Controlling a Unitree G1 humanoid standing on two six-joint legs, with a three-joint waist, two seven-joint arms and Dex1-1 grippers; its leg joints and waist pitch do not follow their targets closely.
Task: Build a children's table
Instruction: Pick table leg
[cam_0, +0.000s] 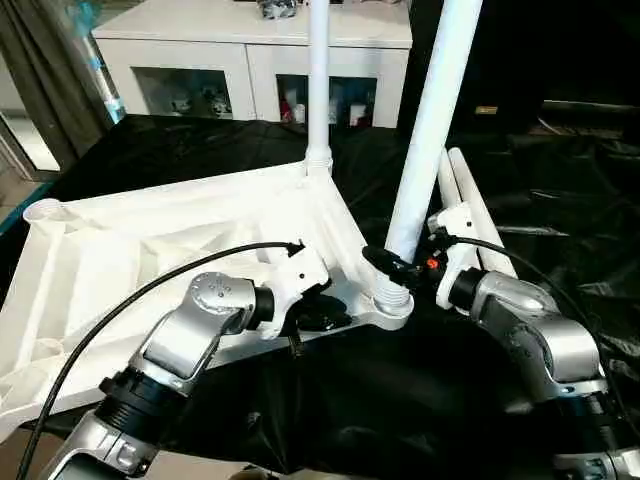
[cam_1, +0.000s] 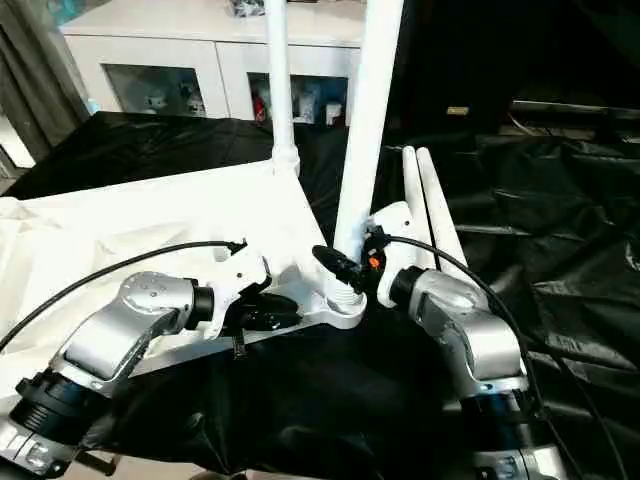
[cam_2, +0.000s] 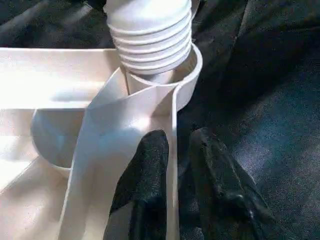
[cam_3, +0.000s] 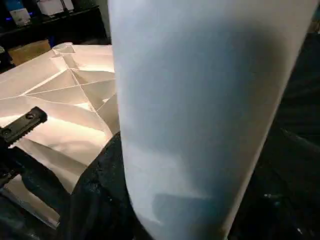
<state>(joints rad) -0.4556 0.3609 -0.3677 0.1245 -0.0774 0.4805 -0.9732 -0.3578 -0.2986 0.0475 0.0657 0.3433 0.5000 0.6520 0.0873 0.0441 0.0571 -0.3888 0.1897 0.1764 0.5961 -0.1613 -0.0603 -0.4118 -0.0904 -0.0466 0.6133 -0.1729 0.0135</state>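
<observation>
The tabletop (cam_0: 150, 260) lies upside down on the black-draped surface (cam_1: 520, 200), ribs up, and we're on the second leg. One leg (cam_0: 318, 80) already stands upright in the far corner socket. The near leg (cam_0: 430, 120) leans slightly, its threaded end sitting in the near corner socket (cam_0: 388, 305) with several thread rings still above the socket rim. So it's entered but, by my read, not screwed home.

The right tool (cam_0: 405, 268) is clamped around that near leg just above the threads, black fingers on either side of the tube. The left tool (cam_0: 322, 312) sits just beside the socket on the tabletop's edge, fingers narrowly parted and straddling the thin rim wall, one finger (cam_2: 142, 185) inside, the other outside. Whether it truly pinches or just brackets the wall, I can't tell; it looks like a bracing hold.

Next move, as I judge it: steady the top with the left, straighten the leg upright, and twist it down until the rings disappear. A tilted start risks cross-threading.

Two spare legs (cam_1: 425, 200) lie side by side on the cloth just beyond the right tool.

The left wrist view gives what the head views can't: the exposed thread rings (cam_2: 150, 35) and the rim between the fingers. The right wrist view is mostly leg tube close up, with the ribbed underside beyond.
</observation>
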